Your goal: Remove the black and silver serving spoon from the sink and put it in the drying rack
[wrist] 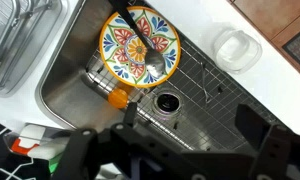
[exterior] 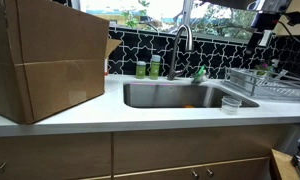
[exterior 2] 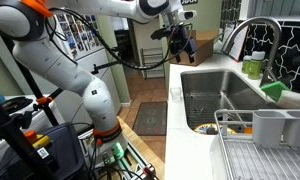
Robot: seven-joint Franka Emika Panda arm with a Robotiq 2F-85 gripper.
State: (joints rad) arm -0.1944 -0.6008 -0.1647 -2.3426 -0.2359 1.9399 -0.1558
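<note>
The serving spoon (wrist: 140, 45) has a black handle and a silver bowl. It lies across a colourful patterned plate (wrist: 114, 52) on the floor of the steel sink (wrist: 205, 85), seen from above in the wrist view. My gripper (wrist: 190, 120) hangs high over the sink, open and empty, its two dark fingers well apart. It also shows in both exterior views (exterior 2: 178, 35) (exterior: 260, 35), far above the counter. The wire drying rack (exterior: 265, 84) (exterior 2: 260, 150) stands on the counter beside the sink (exterior: 175, 95), and its edge shows in the wrist view (wrist: 15, 40).
An orange object (wrist: 117, 97) and the drain (wrist: 168, 102) lie next to the plate. A clear plastic cup (wrist: 235, 48) (exterior: 231, 103) stands on the counter. The faucet (exterior: 182, 45), green bottles (exterior: 142, 68) and a large cardboard box (exterior: 50, 60) are along the counter.
</note>
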